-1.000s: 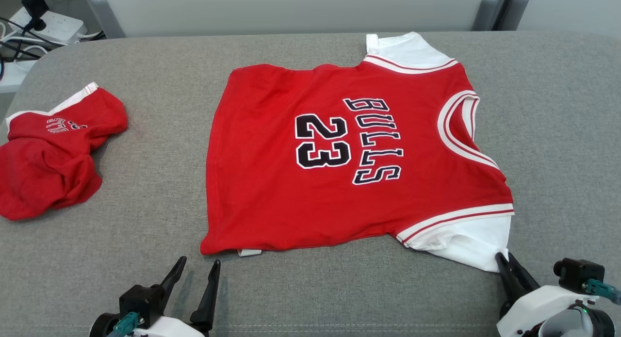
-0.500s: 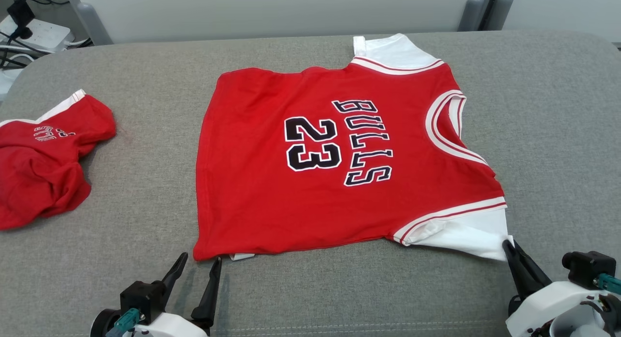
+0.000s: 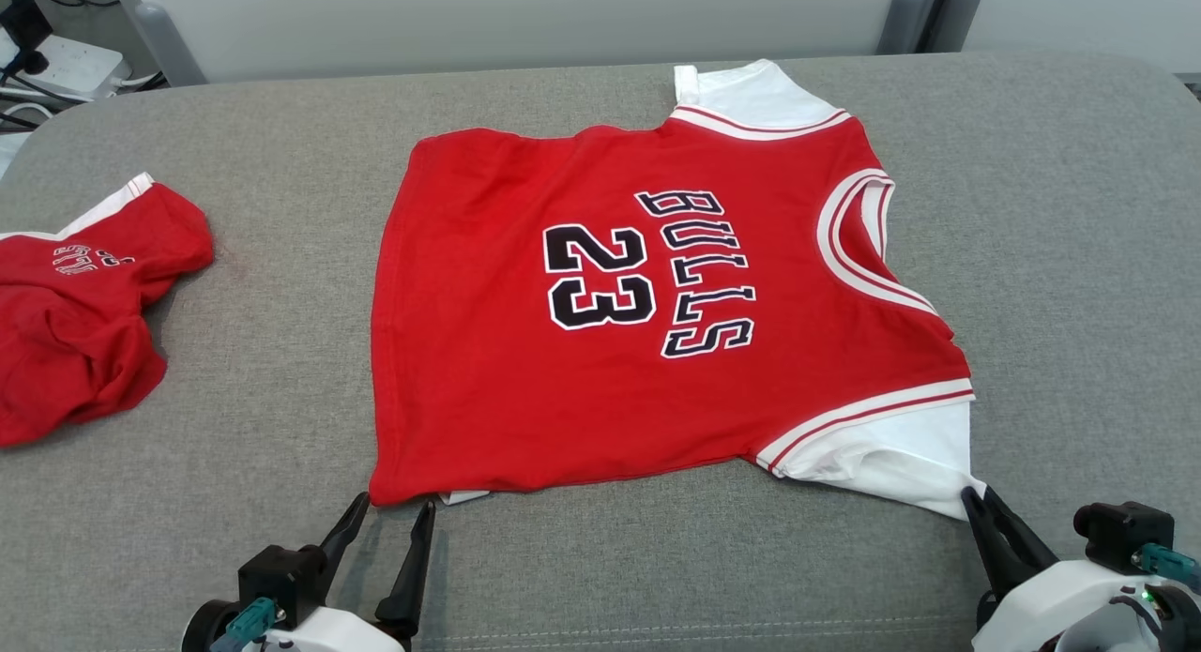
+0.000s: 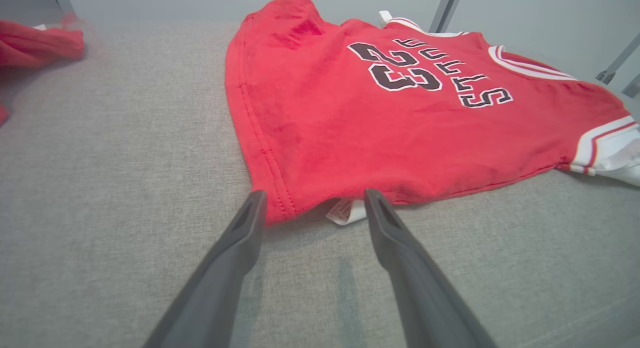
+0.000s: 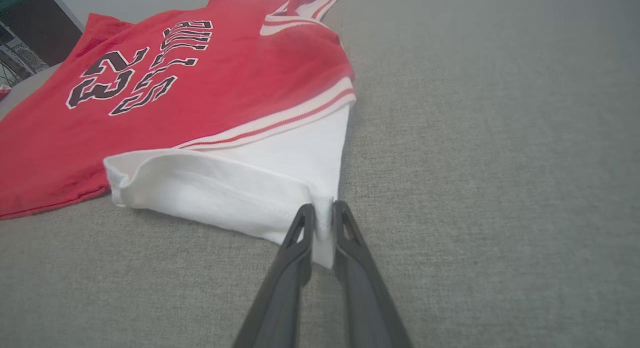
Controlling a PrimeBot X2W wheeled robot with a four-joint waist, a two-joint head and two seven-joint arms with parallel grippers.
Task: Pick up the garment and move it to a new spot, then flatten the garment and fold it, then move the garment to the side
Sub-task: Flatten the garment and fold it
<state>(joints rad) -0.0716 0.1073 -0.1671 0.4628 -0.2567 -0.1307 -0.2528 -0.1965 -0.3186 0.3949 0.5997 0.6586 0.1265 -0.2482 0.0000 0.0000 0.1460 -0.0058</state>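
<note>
The whole head view has been shifted slightly to the left, so a camera move is shown, not a move of the garment [image 3: 488,352]. Relative to the cloth, the left hand [image 4: 312,195] has been brought nearer. The red hem corner [image 4: 280,208] is now framed between its spread fingers, where before it lay just ahead of them. The right hand [image 5: 322,208] has been drawn tighter on the white sleeve [image 5: 240,188], whose corner is pinched between its fingers.

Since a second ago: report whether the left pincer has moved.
Yes. The left pincer has crept forward and rightward, closing on the jersey's near hem corner.
</note>
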